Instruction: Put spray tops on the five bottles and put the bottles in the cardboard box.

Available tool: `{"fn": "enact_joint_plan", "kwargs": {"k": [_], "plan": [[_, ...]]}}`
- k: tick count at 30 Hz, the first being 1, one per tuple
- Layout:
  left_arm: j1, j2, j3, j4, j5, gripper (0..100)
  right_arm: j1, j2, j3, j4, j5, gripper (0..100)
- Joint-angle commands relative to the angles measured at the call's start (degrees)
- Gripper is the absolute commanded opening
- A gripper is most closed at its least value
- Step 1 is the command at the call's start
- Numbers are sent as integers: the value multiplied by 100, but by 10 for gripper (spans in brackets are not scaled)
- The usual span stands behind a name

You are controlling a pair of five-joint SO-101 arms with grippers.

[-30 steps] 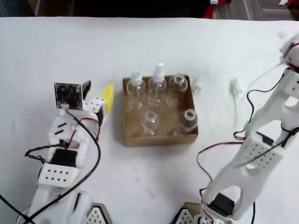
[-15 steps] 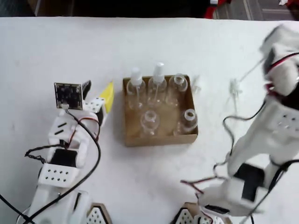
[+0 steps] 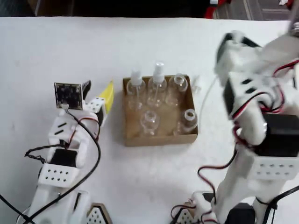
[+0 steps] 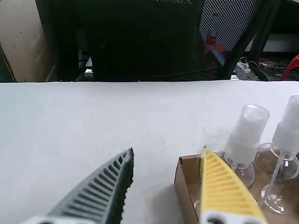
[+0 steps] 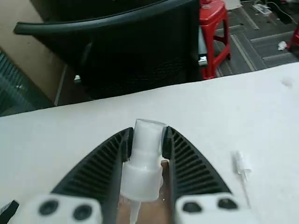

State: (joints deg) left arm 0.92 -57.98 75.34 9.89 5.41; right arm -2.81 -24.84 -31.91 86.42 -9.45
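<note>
The cardboard box (image 3: pixel 159 138) holds five clear bottles. Two at its back carry spray tops (image 3: pixel 136 77) (image 3: pixel 159 69); three bottles (image 3: pixel 178 84) (image 3: pixel 150 120) (image 3: pixel 189 116) stand uncapped. My right gripper (image 5: pixel 145 135) is shut on a white spray top (image 5: pixel 144 161), whose tube hangs below. The right arm (image 3: pixel 254 93) towers just right of the box. My left gripper (image 3: pixel 97 91) rests open on the table at the box's left side, its yellow finger (image 4: pixel 224 186) by the box corner (image 4: pixel 184 179) and the capped bottles (image 4: pixel 245 135).
A loose spray top (image 3: pixel 196 84) lies on the white table just right of the box. The right wrist view has a loose spray top (image 5: pixel 242 163) on the table ahead. Cables trail from both arms. A dark chair and a red stool stand beyond the table's far edge.
My right arm has swung in from the table's right edge toward the box, rising toward the camera. It now covers the spot where a second loose top lay. The left arm has stayed still.
</note>
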Motion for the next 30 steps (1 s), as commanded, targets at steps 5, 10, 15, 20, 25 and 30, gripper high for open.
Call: {"fn": "enact_joint_plan", "kwargs": {"k": [5,10,15,20,25,30], "plan": [[-31,-127,-62,-158,-62,210,-1930,-980,1319,-514,246,19],[-382,-127,-26,-360,-18,210,-2501,-1490,2778,-1578,246,19],[-391,-101,-18,-396,-18,210,-2747,-2352,4352,-3266,237,19],[-382,-92,-18,-431,-18,210,-2800,-3266,6084,-4637,246,19],[-374,-92,-18,-440,-18,210,-2791,-3503,7095,-5798,246,18],[-374,-92,-18,-440,-18,210,-2369,-3503,8053,-7152,202,18]]}}
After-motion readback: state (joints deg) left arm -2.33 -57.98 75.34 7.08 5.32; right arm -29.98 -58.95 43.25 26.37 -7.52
